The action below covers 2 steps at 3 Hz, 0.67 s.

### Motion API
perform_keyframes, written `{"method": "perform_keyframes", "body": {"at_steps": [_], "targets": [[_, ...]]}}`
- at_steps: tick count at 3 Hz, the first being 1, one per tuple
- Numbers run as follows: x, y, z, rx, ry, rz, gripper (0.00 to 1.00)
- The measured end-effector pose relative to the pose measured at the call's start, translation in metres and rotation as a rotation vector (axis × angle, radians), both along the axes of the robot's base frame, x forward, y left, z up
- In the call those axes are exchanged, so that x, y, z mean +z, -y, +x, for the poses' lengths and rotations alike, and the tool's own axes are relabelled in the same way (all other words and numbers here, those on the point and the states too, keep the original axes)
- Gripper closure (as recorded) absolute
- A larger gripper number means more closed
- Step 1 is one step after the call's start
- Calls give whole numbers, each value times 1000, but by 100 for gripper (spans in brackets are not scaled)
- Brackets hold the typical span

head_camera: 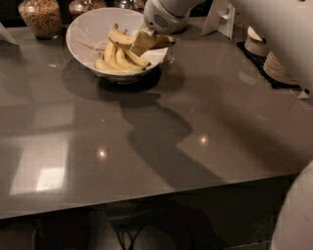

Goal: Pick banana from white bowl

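The white bowl point(83, 36) stands at the back left of the grey table and holds several yellow bananas point(117, 61). My gripper point(143, 43) hangs over the bowl's right side, its tan fingers point(139, 46) pointing down. It is shut on one banana point(121, 38), which lies crosswise just above the others. Its dark end point(166, 41) sticks out to the right past the fingers. The middle of that banana is hidden by the fingers.
Two glass jars point(41, 17) point(87, 7) stand behind the bowl. A white card stand point(221, 17) is at the back. Stacked small pale bowls point(279, 66) sit on a dark mat point(259, 63) at the right. My arm's white body shows at the top right and in the bottom right corner.
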<state>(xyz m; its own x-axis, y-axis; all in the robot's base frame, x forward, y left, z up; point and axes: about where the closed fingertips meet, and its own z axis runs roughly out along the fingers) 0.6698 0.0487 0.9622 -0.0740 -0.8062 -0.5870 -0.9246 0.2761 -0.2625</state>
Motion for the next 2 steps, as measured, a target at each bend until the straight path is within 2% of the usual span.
{"method": "perform_keyframes", "body": {"at_steps": [1, 2], "targets": [[25, 13, -45, 46, 28, 65, 100], [44, 24, -77, 63, 46, 104, 100]]}}
